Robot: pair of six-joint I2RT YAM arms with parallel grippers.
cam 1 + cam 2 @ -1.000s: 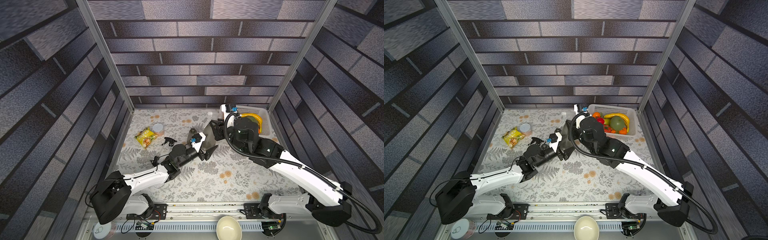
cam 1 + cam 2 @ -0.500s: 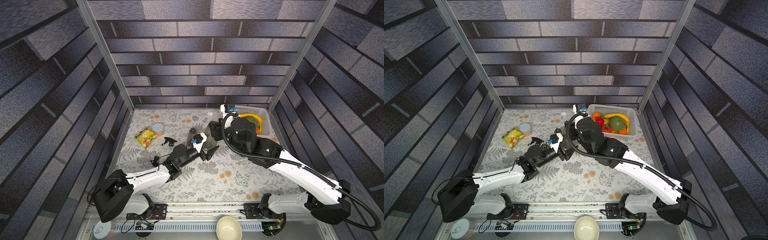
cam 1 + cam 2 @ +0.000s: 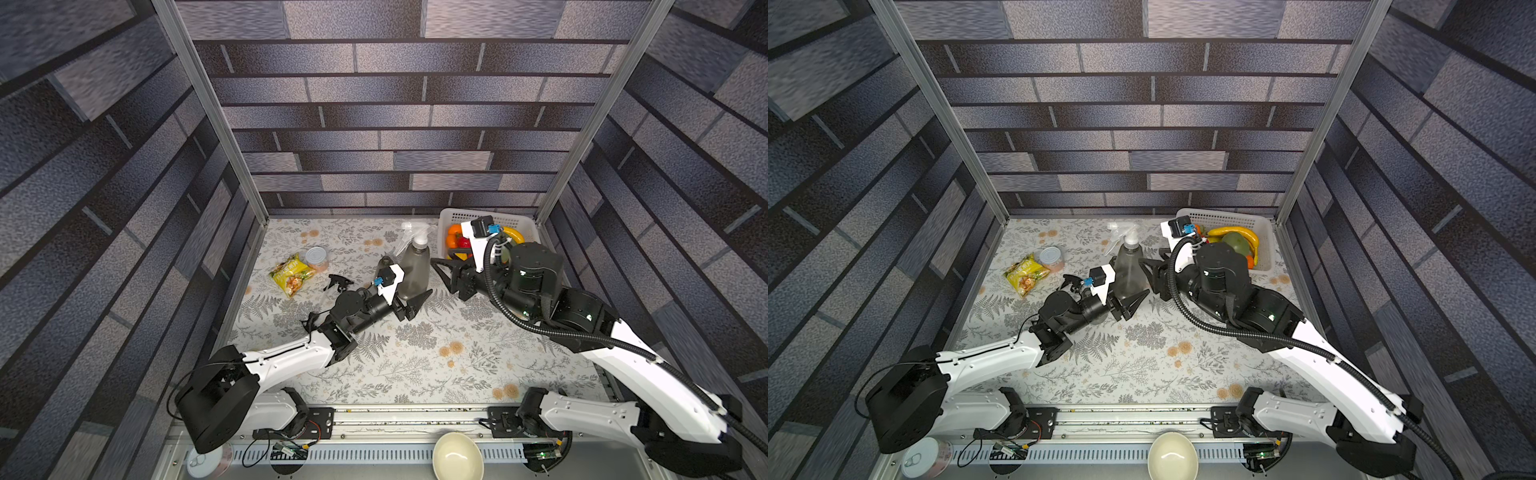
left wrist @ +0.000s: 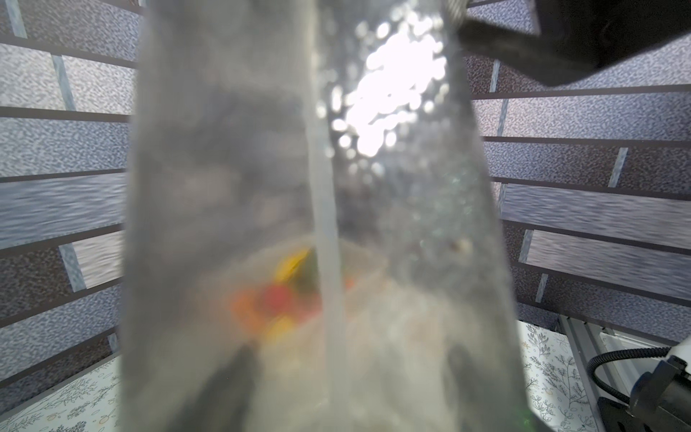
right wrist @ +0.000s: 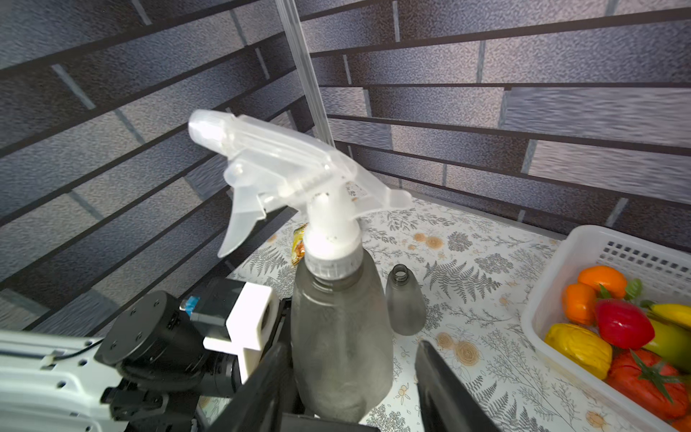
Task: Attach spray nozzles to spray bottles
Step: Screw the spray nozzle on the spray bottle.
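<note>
A smoky grey spray bottle (image 3: pixel 413 270) is held upright in the air over mid-table with a translucent white spray nozzle (image 3: pixel 415 230) on its neck. My left gripper (image 3: pixel 409 297) is shut on its base; in the left wrist view the bottle (image 4: pixel 318 224) fills the picture, the dip tube running down inside it. My right gripper (image 5: pixel 353 346) is open, its fingers to the right of the bottle, clear of it. A second bottle (image 5: pixel 405 299) stands open-necked just behind. A black nozzle (image 3: pixel 338 282) lies on the mat to the left.
A white basket (image 3: pixel 519 220) of toy fruit sits at the back right, close to my right arm. A yellow snack bag (image 3: pixel 291 276) and a silver-lidded can (image 3: pixel 316 255) lie at the back left. A cream bowl (image 3: pixel 457 457) rests on the front rail.
My right gripper has let go of the nozzle, opened, and drawn back down and to the right of the bottle. The left gripper keeps its hold on the bottle.
</note>
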